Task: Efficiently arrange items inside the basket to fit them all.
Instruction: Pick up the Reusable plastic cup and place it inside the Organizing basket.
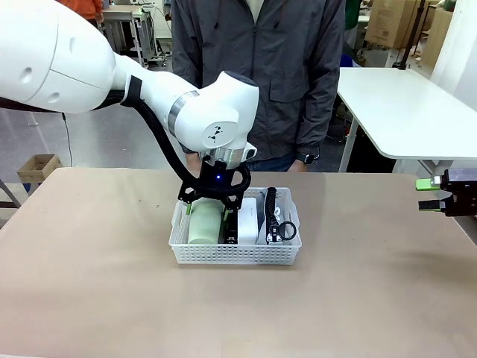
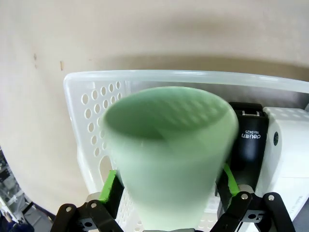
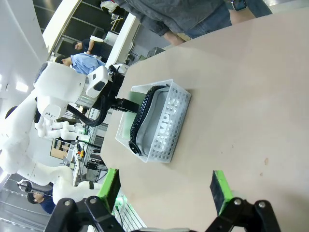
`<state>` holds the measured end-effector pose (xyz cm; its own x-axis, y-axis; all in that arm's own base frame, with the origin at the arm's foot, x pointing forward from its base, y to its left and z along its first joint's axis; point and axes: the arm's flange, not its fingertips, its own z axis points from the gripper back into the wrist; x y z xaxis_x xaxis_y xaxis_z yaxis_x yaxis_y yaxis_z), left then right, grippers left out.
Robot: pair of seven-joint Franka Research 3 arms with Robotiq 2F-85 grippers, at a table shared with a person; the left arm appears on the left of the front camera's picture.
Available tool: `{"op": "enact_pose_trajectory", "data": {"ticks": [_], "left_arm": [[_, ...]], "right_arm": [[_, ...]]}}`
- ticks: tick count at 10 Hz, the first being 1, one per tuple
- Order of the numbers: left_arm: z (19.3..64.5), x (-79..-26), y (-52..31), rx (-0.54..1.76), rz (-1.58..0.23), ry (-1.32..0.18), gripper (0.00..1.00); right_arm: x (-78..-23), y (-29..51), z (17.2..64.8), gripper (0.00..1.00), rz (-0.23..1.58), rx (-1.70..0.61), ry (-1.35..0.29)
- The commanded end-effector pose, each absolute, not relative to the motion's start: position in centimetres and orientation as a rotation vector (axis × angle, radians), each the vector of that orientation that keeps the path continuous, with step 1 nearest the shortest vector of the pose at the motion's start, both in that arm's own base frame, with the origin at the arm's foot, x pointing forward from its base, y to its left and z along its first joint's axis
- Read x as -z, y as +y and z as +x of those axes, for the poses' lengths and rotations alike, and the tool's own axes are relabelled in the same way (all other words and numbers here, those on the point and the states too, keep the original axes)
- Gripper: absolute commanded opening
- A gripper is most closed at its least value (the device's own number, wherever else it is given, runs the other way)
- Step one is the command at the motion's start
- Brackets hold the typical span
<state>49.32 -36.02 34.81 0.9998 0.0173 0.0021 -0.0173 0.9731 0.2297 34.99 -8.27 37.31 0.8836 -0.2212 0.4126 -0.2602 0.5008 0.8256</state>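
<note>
1. Left gripper [image 2: 169, 193]: jaws spread wide, green pads flanking the pale green cup [image 2: 169, 164] without clamping it.
2. Cup: between the fingers, lying in the white basket [image 2: 87, 111].
3. Black stapler [image 2: 248, 145], white box [image 2: 289, 145]: beside the cup.
4. CAMPUS pouch [image 3: 164, 121]: far end of the basket.
5. Right gripper [image 3: 164, 188]: wide open, empty, well apart.

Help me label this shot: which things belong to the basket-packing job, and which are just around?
Job:
- white basket
- pale green cup, lying between the left pincer fingers
- black stapler
- white box
- grey CAMPUS pouch

Just around:
- cardboard box on the floor
- white side table
- right pincer, open, idle
</note>
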Motion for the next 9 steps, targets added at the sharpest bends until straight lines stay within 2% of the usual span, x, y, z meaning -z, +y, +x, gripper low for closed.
{"op": "enact_pose_trajectory", "data": {"ticks": [1, 6, 7, 9], "left_arm": [[49.2, -35.3, -36.0, -0.035, 0.258, -0.029, 1.00], [48.7, -37.2, -35.2, 0.005, 0.154, -0.010, 1.00], [48.0, -39.1, -34.3, 0.036, 0.087, -0.013, 1.00], [45.6, -44.0, -29.8, 0.141, -0.160, 0.001, 1.00]], "right_arm": [[-37.6, -8.3, 35.0, 1.00, 1.076, -0.005, -0.510], [-37.6, -8.3, 35.0, 1.00, 1.076, -0.005, -0.510], [-37.6, -8.3, 35.0, 1.00, 1.076, -0.005, -0.510], [-37.6, -8.3, 35.0, 1.00, 1.076, -0.005, -0.510]]}}
